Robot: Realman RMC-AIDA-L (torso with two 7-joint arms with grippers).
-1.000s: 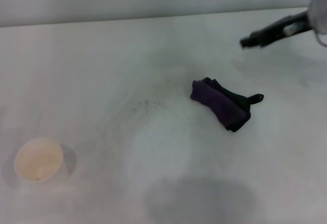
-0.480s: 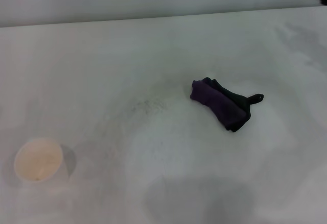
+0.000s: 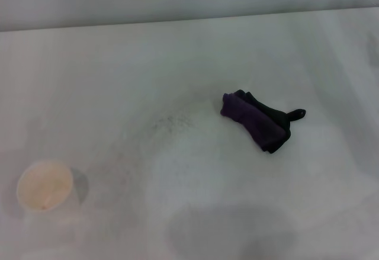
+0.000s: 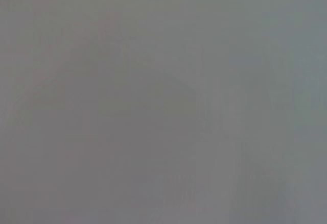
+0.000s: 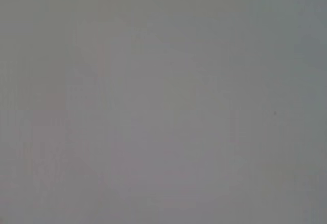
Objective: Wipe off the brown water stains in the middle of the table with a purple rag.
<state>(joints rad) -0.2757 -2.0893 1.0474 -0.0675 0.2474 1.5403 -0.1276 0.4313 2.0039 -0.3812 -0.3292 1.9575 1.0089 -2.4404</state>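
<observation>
Rag (image 3: 258, 121): bunched, purple and black, lying right of centre on the worktop (image 3: 177, 58).
Stains: none made out; grey speckles (image 3: 172, 122) seen left of the rag.
Cup (image 3: 45, 185): near left.
Tools: neither seen; state cannot be told.

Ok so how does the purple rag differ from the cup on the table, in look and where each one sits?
The purple rag is dark purple and black, soft and bunched; the cup is pale, round and rigid, standing open side up. The rag lies right of the table's middle; the cup stands near the left front. The rag has a short black tab; the cup has none. Both rest untouched on the table.
</observation>
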